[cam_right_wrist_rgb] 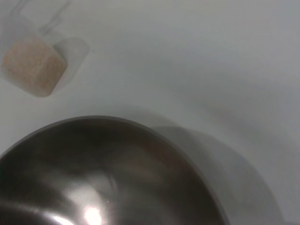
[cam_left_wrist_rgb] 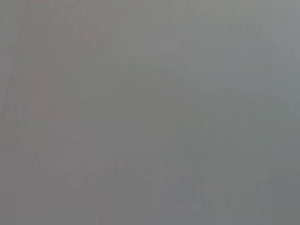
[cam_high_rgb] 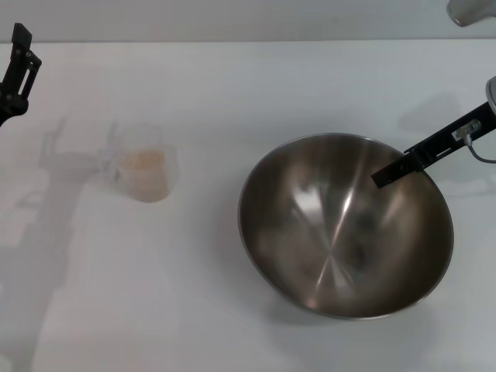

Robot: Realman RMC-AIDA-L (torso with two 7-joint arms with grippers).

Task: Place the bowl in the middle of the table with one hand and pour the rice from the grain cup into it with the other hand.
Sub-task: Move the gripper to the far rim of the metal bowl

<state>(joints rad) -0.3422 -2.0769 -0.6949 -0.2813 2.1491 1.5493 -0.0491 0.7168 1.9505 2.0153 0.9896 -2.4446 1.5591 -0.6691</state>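
Observation:
The steel bowl [cam_high_rgb: 345, 232] sits right of the table's middle, tilted, its shiny inside empty; its rim also shows in the right wrist view [cam_right_wrist_rgb: 117, 122]. My right gripper [cam_high_rgb: 385, 177] reaches in from the right, and one black finger [cam_high_rgb: 418, 159] lies over the bowl's far right rim and inside it. The other finger is hidden under the rim. The clear grain cup [cam_high_rgb: 143, 167] stands on the white table [cam_high_rgb: 232, 93] to the left, with beige rice [cam_high_rgb: 145, 161] in it. The cup shows in the right wrist view [cam_right_wrist_rgb: 35, 65] too. My left gripper [cam_high_rgb: 17, 46] hangs at the far left edge, well away from the cup.
The left wrist view shows only a plain grey blur. A white part of the robot [cam_high_rgb: 473, 9] shows at the top right corner. The table's far edge [cam_high_rgb: 248, 39] runs along the top.

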